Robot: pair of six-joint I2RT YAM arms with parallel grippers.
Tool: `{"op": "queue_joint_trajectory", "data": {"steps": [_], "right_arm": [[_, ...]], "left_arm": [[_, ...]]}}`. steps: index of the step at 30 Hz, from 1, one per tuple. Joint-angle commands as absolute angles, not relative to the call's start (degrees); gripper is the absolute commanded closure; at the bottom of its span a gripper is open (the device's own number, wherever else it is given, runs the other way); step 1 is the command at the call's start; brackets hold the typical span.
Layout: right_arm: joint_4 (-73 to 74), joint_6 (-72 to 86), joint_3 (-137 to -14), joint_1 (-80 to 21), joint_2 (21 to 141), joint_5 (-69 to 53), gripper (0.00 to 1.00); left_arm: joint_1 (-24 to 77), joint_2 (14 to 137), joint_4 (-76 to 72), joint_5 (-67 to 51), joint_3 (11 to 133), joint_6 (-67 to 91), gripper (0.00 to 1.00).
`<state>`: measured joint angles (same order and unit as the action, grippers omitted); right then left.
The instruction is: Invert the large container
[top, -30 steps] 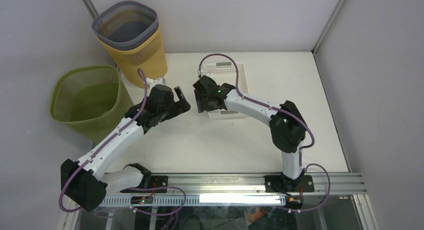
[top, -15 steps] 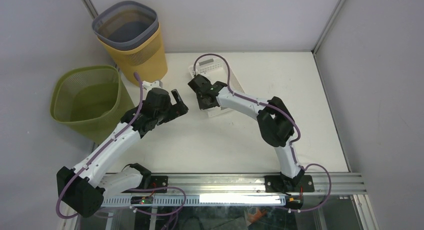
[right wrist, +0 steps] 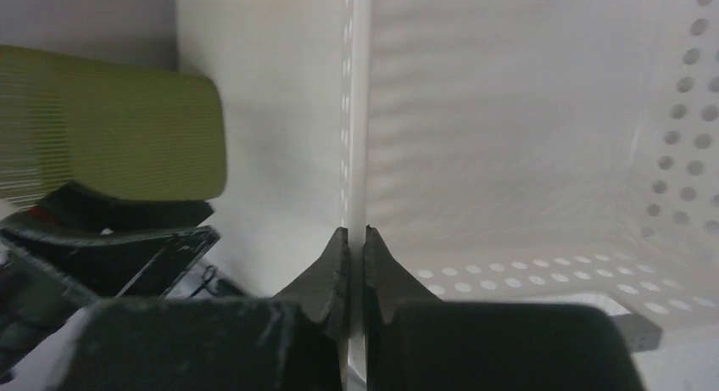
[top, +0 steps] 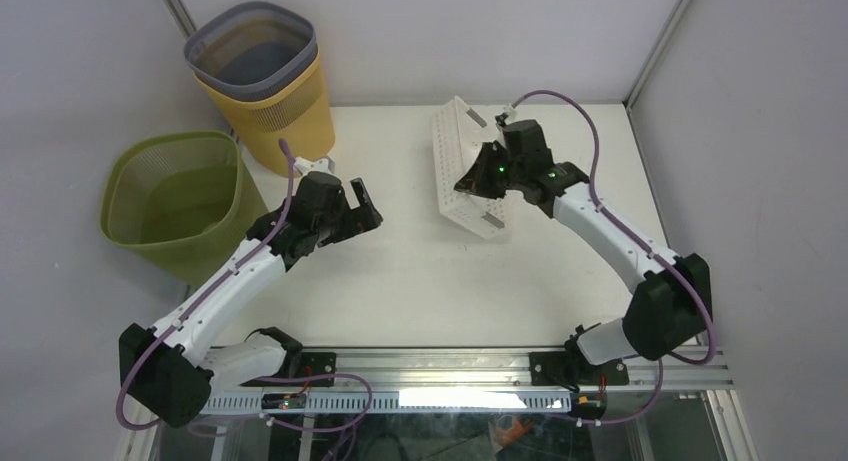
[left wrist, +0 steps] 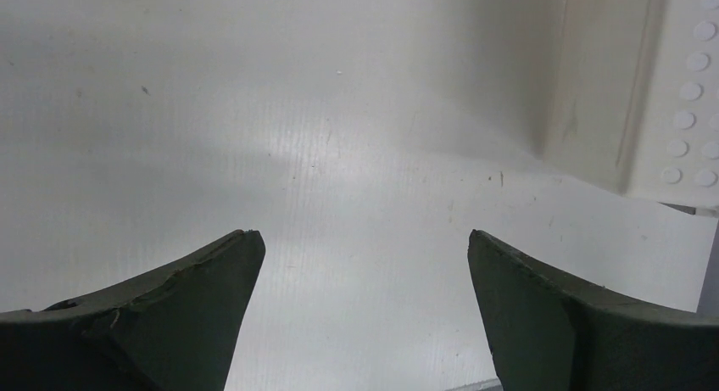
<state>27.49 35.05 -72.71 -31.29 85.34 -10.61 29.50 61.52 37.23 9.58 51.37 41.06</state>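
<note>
Top external view: on the white desk (top: pixel 420 271), toward the rear, the large white perforated plastic container (top: pixel 452 171) is tipped onto its side, one wall pinched between the right fingers (right wrist: pixel 337 259). The left fingers (left wrist: pixel 225 268) are spread apart over the desk nearby.

White table (top: pixel 420 271) bears the white perforated container (top: pixel 455 171), tipped up on edge

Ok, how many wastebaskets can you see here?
3. A green mesh wastebasket at the left edge of the table, a yellow wastebasket at its far-left corner, and a grey wastebasket nested inside the yellow one. None seems hidden.
</note>
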Motion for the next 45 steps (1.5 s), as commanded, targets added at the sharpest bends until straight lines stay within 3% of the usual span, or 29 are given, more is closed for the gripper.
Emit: {"op": "queue_joint_trajectory", "data": {"steps": [1,9,12,15,25,33,37,41,45], "right_arm": [[13.6,44.5,-65.8,-28.6,79.0,-29.5,1.00],[-10.3,62.4,-54.2,-22.4,74.2,-44.4,1.00],[-11.1,63.8,-54.4,-21.1,74.2,-47.2,1.00],[-13.3,65.8,-52.9,-20.6,73.7,-48.1,1.00],[-43.3,88.0,-34.1,-9.5,72.2,-52.7,1.00],[-49.7,92.8,-23.8,-2.8,68.7,-53.4,1.00],[-60.1,99.9,-19.7,0.6,70.4,-53.9,1.00],[-59.0,99.5,-20.6,0.5,69.8,-54.3,1.00],[-45.9,91.0,-25.1,0.5,66.9,-54.7,1.00]], "left_arm": [[28.8,63.3,32.9,4.1,54.6,38.5,0.01],[28.9,67.0,29.2,-3.6,55.2,36.3,0.01],[28.9,67.0,27.7,-4.9,54.7,35.2,0.01],[28.8,67.7,27.0,-6.5,55.1,34.2,0.01],[28.9,71.3,24.8,-11.6,57.3,34.3,0.01],[29.0,74.1,24.1,-13.9,59.0,34.1,0.01],[28.9,75.3,24.1,-14.3,60.4,33.2,0.01],[28.9,77.1,24.2,-15.5,62.3,32.7,0.01],[28.9,77.5,24.2,-15.7,63.2,34.1,0.01]]}}
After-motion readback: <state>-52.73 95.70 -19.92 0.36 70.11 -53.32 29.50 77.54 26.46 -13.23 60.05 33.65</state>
